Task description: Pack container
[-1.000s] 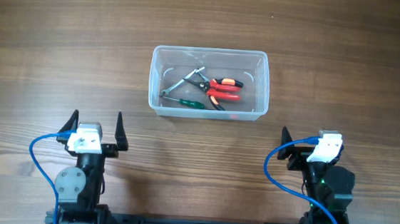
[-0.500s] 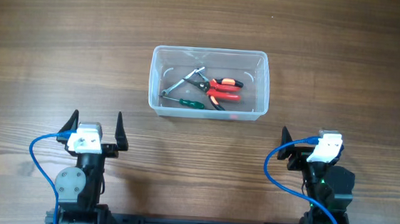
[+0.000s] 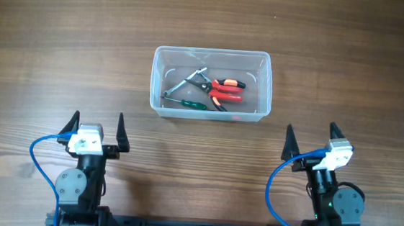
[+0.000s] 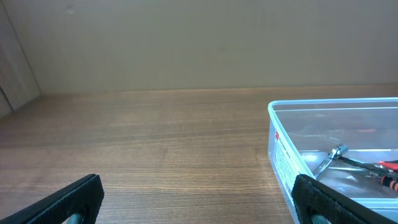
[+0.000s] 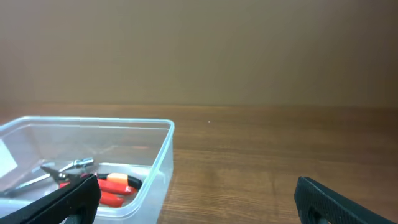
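Observation:
The clear plastic container (image 3: 158, 81) stands at the middle of the table. Inside lie red-handled pliers (image 3: 227, 90), a silver wrench (image 3: 184, 83) and a green-handled screwdriver (image 3: 192, 103). My left gripper (image 3: 96, 126) is open and empty, near the front edge, left of and below the container. My right gripper (image 3: 310, 138) is open and empty, right of and below it. The container shows at the right of the left wrist view (image 4: 280, 134) and at the left of the right wrist view (image 5: 163, 155), with the pliers (image 5: 112, 186) inside.
The wooden table (image 3: 63, 37) stretches around the container. Blue cables loop by each arm base (image 3: 39, 158). A plain wall stands behind the table in both wrist views.
My right arm has swung to face forward, its gripper now pointing up the table with both fingers spread. The left arm and the container have not moved.

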Robot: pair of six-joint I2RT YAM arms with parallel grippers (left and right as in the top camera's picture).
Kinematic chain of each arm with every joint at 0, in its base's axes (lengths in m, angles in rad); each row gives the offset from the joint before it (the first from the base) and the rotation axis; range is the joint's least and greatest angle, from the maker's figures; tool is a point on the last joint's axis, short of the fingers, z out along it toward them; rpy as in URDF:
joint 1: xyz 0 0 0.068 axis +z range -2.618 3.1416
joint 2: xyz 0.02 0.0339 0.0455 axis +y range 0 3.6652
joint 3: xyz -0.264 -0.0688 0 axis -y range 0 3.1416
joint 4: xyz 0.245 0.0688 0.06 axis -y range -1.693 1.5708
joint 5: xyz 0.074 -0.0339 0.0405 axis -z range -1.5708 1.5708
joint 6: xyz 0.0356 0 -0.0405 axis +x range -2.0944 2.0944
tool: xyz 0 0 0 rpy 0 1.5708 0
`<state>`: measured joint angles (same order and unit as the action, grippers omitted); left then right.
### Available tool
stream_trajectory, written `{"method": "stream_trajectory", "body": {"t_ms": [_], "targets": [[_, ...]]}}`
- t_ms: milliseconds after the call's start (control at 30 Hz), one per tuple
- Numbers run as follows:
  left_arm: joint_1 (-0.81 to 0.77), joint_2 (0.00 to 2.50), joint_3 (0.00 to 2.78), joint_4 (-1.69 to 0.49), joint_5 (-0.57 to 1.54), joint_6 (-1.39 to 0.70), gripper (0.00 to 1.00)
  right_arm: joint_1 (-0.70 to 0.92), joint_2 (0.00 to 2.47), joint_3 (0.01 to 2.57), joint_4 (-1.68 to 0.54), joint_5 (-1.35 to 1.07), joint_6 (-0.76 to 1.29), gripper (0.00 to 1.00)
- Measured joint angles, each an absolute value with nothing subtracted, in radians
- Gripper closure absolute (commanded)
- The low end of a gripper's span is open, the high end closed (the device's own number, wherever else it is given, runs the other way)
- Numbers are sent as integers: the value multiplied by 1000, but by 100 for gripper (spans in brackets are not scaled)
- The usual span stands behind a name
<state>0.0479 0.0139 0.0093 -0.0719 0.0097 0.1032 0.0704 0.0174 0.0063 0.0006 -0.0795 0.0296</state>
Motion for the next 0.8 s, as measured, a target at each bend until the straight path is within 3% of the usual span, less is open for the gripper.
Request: {"method": "stream_trajectory", "body": {"t_ms": [367,800], "targets": [[48,14,9,-72,10,103,0,74,17,6,0,-89,-133,0],[48,14,9,-72,10,103,0,39,17,6,0,-62,-144,0]]}}
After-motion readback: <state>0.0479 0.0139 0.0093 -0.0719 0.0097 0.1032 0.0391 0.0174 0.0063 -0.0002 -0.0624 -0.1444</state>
